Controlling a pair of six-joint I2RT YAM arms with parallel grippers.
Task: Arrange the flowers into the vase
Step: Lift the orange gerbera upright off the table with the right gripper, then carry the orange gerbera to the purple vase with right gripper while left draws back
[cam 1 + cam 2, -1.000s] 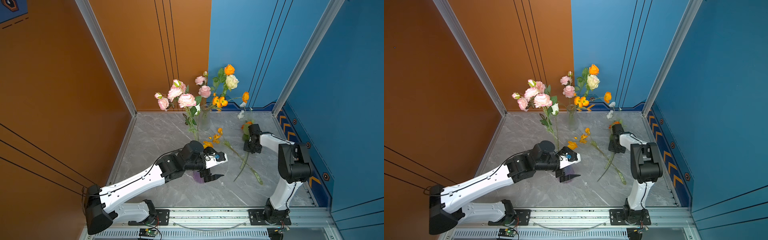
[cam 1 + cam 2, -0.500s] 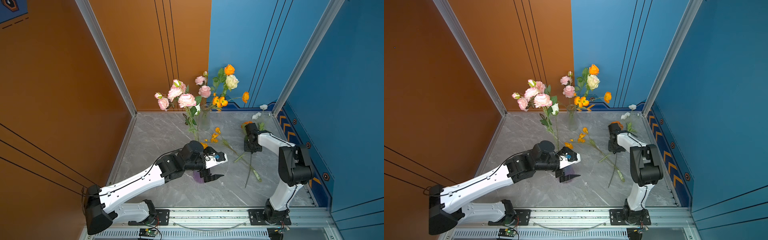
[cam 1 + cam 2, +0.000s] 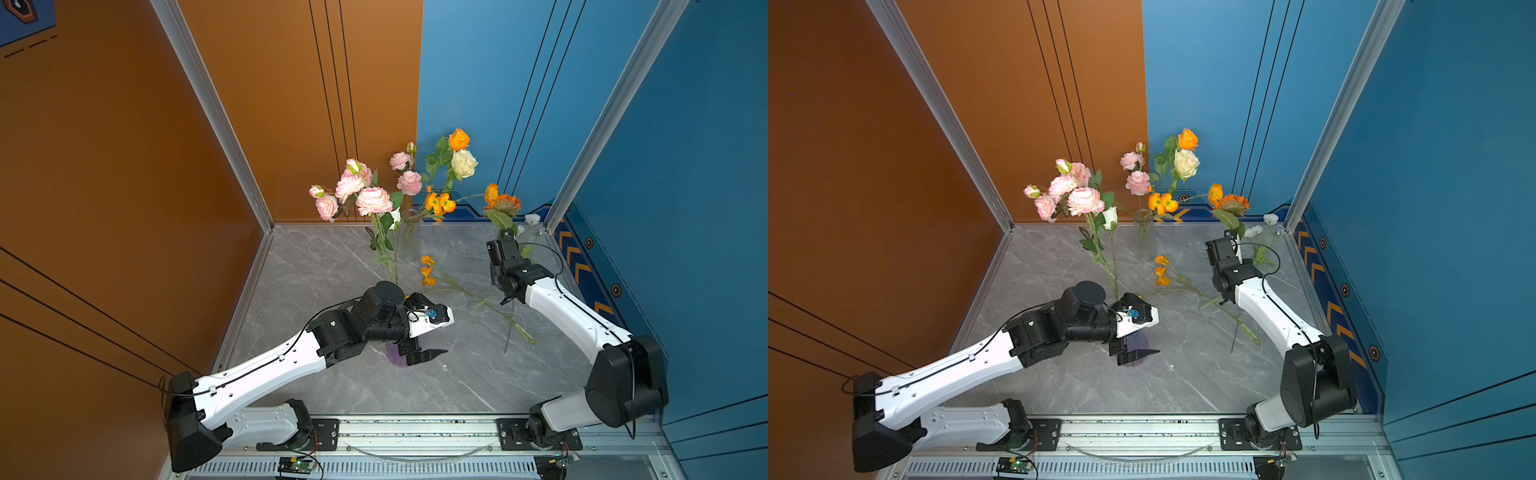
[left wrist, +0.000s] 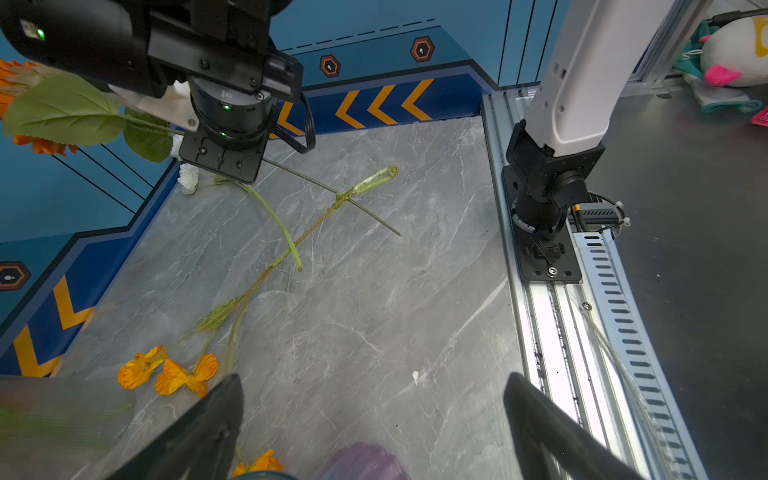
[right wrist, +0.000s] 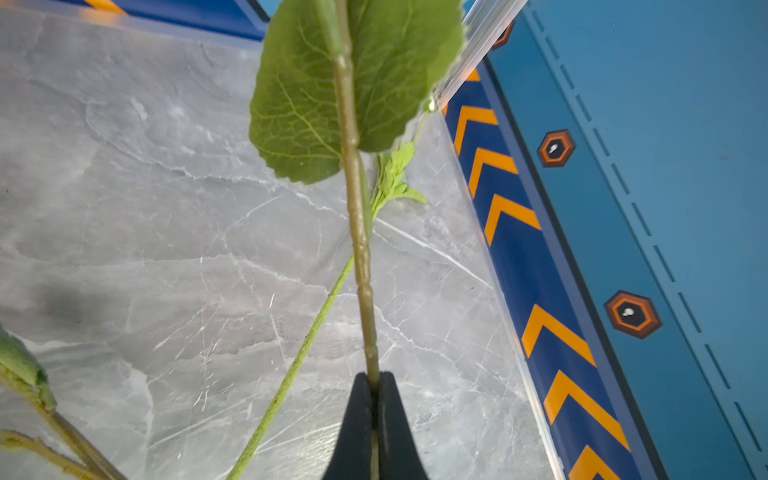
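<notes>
Orange wall panels (image 3: 124,166) fill the left of both top views and blue wall panels (image 3: 685,166) the right, split by aluminium posts (image 3: 208,104). A grey marbled floor (image 3: 324,266) lies lower centre, evenly lit, with orange chevrons (image 3: 566,241) along its right edge.

tabletop (image 3: 316,266): grey marble | lying: orange-bloom stem (image 4: 216,316), white-bloom stem (image 4: 274,217) | standing: glass vase (image 3: 409,241), purple vase (image 3: 392,354)
</notes>
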